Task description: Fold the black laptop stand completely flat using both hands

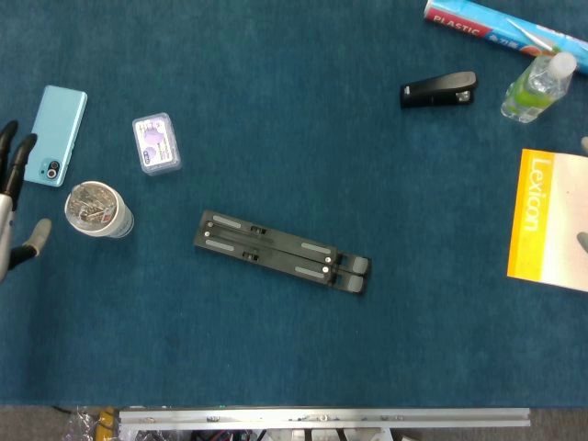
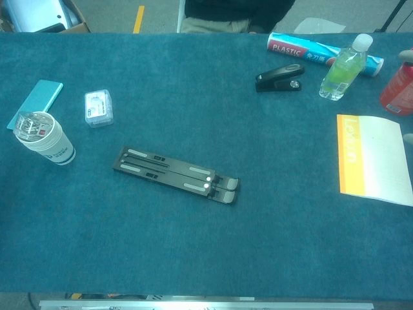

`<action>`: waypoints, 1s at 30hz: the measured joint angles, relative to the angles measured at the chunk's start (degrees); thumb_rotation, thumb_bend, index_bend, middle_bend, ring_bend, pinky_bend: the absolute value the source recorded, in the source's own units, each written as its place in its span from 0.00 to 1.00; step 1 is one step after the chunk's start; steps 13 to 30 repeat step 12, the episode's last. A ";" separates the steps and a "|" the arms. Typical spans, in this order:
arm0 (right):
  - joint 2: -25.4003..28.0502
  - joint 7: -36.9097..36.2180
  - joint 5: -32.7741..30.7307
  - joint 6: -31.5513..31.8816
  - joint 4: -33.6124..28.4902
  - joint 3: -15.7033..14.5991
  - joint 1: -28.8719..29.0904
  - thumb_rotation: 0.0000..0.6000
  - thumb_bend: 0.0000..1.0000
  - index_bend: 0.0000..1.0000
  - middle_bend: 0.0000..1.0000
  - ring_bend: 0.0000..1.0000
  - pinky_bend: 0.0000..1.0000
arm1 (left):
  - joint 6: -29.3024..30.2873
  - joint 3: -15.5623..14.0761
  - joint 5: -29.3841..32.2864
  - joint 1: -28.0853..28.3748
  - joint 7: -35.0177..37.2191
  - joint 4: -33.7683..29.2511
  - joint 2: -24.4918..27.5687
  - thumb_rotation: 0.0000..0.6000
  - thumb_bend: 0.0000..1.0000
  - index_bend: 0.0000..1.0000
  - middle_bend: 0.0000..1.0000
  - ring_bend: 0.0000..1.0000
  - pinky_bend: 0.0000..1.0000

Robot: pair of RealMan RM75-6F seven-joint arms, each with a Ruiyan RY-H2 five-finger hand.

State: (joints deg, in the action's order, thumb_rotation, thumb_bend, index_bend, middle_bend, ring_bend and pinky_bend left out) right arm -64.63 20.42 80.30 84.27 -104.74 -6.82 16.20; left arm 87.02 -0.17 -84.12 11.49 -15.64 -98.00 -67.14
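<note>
Both hands sit well clear of the black laptop stand, which lies flat mid-table, long axis running from near the paper cup down-right. Left hand at far left edge, fingers apart, empty, is nearer. Right hand only a sliver at right edge; grip state can't be told.

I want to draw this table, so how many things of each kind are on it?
Laptop stand: 1
Phone: 1
Small clear case: 1
Paper cup: 1
Stapler: 1
Plastic wrap box: 1
Green drink bottle: 1
Red can: 1
Lexicon booklet: 1
Total: 9
</note>
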 measured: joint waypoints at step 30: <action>0.51 -0.60 2.51 -1.07 -0.21 1.38 -1.95 1.00 0.14 0.00 0.14 0.00 0.00 | 1.13 0.48 0.50 -2.53 -0.06 -1.57 1.36 1.00 0.25 0.00 0.00 0.00 0.00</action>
